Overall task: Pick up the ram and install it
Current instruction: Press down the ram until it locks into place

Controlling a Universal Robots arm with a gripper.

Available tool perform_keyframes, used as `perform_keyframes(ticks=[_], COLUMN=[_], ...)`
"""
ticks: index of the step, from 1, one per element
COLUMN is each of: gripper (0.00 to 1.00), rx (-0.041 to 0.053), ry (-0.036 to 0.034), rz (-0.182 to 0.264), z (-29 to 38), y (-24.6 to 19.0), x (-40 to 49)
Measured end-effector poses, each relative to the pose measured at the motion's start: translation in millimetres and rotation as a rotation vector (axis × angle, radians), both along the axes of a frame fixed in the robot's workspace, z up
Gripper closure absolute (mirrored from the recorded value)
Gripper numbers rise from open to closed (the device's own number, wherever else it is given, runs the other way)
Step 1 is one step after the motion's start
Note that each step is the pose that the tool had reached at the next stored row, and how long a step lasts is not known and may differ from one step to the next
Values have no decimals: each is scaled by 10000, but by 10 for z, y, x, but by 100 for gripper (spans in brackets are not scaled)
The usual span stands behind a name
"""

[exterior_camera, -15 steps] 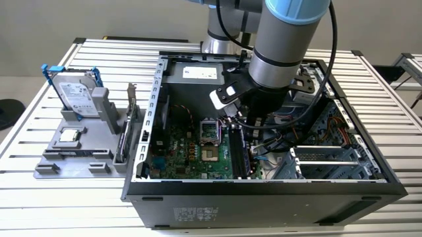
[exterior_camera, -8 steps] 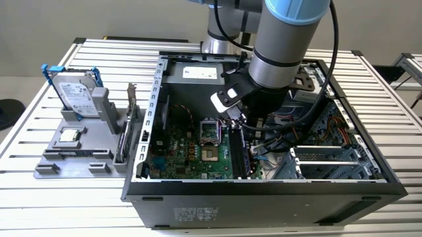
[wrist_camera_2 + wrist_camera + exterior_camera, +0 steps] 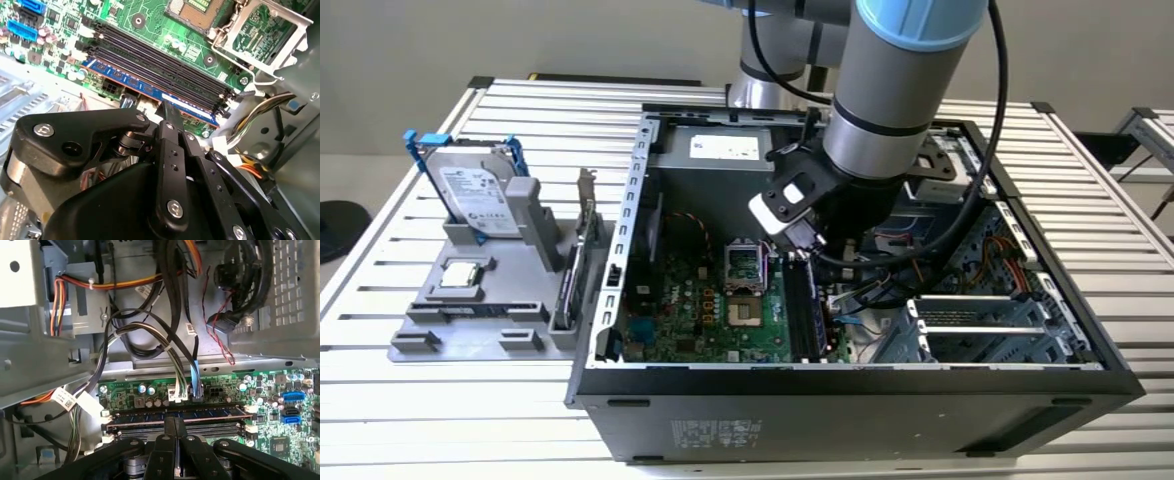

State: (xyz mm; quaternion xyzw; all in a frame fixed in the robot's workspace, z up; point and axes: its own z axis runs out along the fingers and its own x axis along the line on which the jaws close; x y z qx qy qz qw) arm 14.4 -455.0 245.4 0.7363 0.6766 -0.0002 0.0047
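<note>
Ram (image 3: 150,90) sits edge-up in the motherboard's (image 3: 150,25) outermost slot; our gripper (image 3: 167,111) pinches its top edge mid-length. We judge it light, stiff, fragile: hold edges only.

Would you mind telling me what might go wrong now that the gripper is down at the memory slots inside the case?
1. The long blue ram stick lies in the outermost slot with the black gripper on its upper edge; if it sits skewed, pressing could strain the green motherboard.
2. The loose black and blue cables plug in right beside the slot and could snag.
3. The grey metal case wall leaves the arm little room.
</note>
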Motion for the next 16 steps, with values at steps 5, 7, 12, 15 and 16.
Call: perform_keyframes(ticks=[5, 7, 12, 15, 16], gripper=[100, 100, 100, 100, 100], rx=[6, 6, 4, -23, -86], ry=[0, 0, 6, 14, 24], rz=[513, 608, 608, 608, 609], z=[0, 0, -1, -2, -7], y=[0, 0, -1, 0, 2], x=[0, 0, -1, 0, 0])
